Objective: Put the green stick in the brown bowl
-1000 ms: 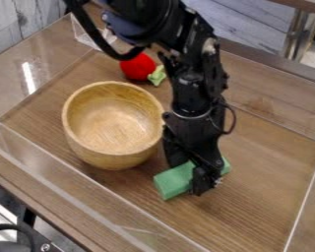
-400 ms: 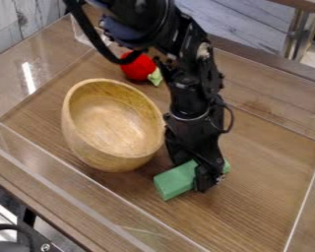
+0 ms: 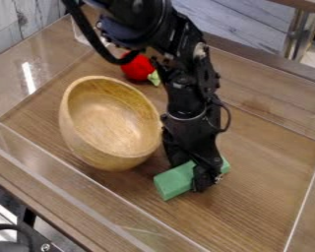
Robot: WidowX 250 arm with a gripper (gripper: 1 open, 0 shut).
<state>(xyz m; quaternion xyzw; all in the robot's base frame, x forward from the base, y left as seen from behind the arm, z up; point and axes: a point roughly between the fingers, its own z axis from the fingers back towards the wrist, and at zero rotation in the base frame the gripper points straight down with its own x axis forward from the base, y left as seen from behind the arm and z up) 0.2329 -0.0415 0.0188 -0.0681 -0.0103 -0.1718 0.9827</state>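
Observation:
The green stick [image 3: 175, 182] lies on the wooden table just right of the brown bowl's front side; only its near end and the tip of its far end show, the rest is hidden under the gripper. The brown bowl [image 3: 109, 120] is round, light wood, tilted a little with its near wall against the arm. My gripper [image 3: 196, 171] points straight down over the stick, its black fingers [image 3: 211, 169] standing open on either side of the block's far part. Whether the fingers touch the stick cannot be made out.
A red strawberry-like toy [image 3: 142, 66] lies behind the bowl, partly hidden by the arm. Clear acrylic walls [image 3: 29, 148] edge the wooden table [image 3: 272, 157] at the front and left.
The bowl has shifted slightly left and tipped a bit more. The arm leaned a little left; the stick and gripper stay in about the same place.

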